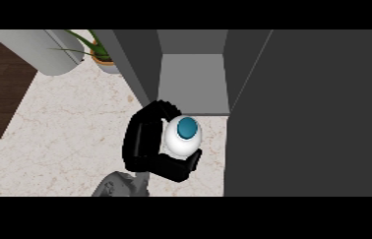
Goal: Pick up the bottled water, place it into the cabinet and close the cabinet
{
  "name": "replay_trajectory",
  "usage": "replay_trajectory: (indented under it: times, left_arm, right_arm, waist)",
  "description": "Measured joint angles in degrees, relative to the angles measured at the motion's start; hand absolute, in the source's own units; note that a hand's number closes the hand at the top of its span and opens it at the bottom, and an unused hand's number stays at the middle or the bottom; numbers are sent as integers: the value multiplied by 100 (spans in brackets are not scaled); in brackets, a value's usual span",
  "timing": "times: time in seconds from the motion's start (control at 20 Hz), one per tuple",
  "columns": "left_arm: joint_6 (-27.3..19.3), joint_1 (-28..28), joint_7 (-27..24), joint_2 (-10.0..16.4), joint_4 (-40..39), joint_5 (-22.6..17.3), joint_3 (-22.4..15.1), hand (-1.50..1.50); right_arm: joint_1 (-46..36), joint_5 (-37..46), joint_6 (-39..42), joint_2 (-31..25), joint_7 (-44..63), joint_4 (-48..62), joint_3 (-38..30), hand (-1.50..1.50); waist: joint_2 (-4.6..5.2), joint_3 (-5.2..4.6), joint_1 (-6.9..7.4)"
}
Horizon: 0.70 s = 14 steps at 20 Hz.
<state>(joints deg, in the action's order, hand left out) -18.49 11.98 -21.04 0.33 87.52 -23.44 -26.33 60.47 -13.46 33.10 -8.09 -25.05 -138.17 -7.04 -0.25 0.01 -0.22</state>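
You've got a pale, veined stone-look bench (65,134). Past its left edge you see dark brown wood floor (13,80). At the bench's far left corner sits a potted plant (108,66) with long green leaves, just beside a light grey rounded object (44,51), kind unclear. Light is even.

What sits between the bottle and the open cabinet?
Only a thin strip of bare counter, as the head view shows. The left hand holds the bottle just before the cabinet.

L hand (143,140) in curled grip
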Motion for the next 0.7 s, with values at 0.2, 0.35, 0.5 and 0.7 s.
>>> replay_trajectory:
  times: [0.2,0.35,0.5,0.7]
  left_arm:
    - [-953,601,519,-20,196,76,-409,150]
    - [-1670,1204,713,-26,98,44,-636,150]
    - [-2094,1731,840,-28,-91,-38,-630,150]
    - [-2484,2328,964,-30,-534,-25,-535,150]
  right_arm:
    - [-169,-18,-61,2,129,2,-6,-150]
    - [-308,-37,-76,-44,204,17,-92,-150]
    - [-345,-74,-51,-93,258,14,-215,-150]
    - [-419,-105,-75,-59,325,22,-265,-150]
  waist:
    - [14,-1,-37]
    - [24,-2,-70]
    - [30,-3,-90]
    - [33,-3,-101]
